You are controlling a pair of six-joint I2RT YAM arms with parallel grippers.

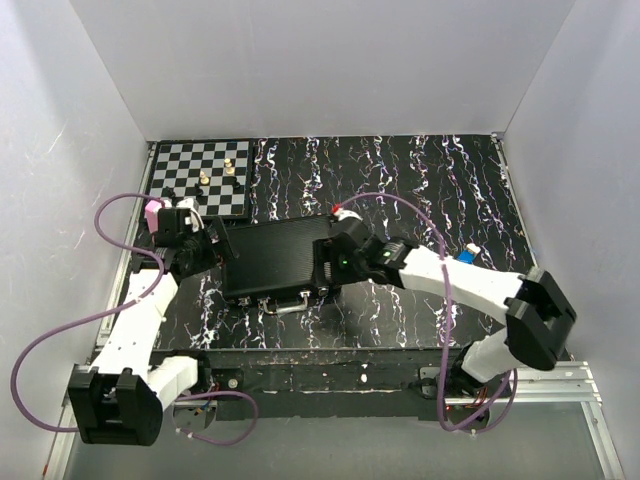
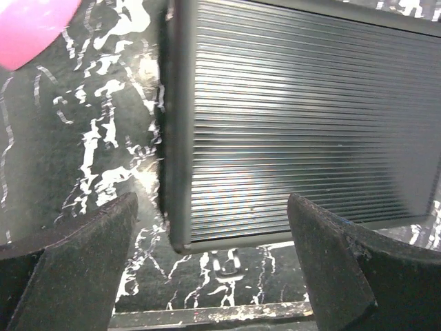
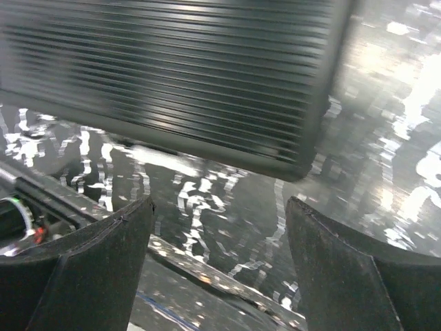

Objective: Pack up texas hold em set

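Case shut and flat; latches unconfirmed, so near done.
Top view: briefcase [image 1: 275, 262] lies closed at centre frame, left gripper [image 1: 207, 243] at its left end, right gripper [image 1: 322, 266] at its right end, no loose chips or cards visible. Left wrist: fingers wide, empty, ribbed lid fills upper right. Right wrist: fingers wide, empty, case corner upper centre. Can't tell latch state; probably the remaining step.

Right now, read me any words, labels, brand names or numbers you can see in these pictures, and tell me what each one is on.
No text can be read in any view.
The black case shows only plain ribs, with no brand or label.
The chessboard is too small to show any letters or numbers along its edge.
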